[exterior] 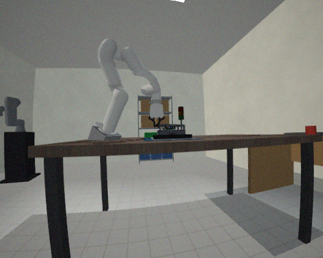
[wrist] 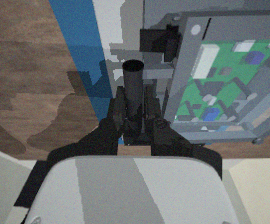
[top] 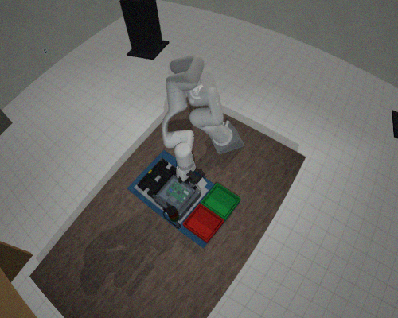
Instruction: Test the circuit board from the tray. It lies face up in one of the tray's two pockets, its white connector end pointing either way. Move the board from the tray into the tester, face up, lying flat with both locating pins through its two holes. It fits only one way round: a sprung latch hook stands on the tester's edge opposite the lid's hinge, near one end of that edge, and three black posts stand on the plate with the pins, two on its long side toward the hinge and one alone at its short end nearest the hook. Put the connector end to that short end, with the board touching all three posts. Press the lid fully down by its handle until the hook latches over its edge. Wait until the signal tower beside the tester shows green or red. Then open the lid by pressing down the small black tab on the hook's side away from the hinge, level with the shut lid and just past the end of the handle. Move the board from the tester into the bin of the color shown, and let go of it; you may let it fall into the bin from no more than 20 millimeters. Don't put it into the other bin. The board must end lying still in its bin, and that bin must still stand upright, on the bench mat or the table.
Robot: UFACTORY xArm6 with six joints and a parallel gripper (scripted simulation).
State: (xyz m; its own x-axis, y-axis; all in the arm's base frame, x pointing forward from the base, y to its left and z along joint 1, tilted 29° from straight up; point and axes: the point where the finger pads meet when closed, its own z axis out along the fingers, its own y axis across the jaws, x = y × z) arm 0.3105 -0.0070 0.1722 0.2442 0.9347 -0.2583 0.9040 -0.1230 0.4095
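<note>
The green circuit board lies face up in the grey tester, under the clear lid. Its white connector end points toward the gripper's side. The lid's dark round handle runs along the lid's edge. My gripper straddles this handle, one finger close on each side and slightly loose on it. A black latch part stands just past the handle's end. The signal tower beside the tester shows no bright light. The black tray is to the tester's left.
The green bin and the red bin stand side by side on the blue mat, right of the tester. A small red object sits at the table's far end.
</note>
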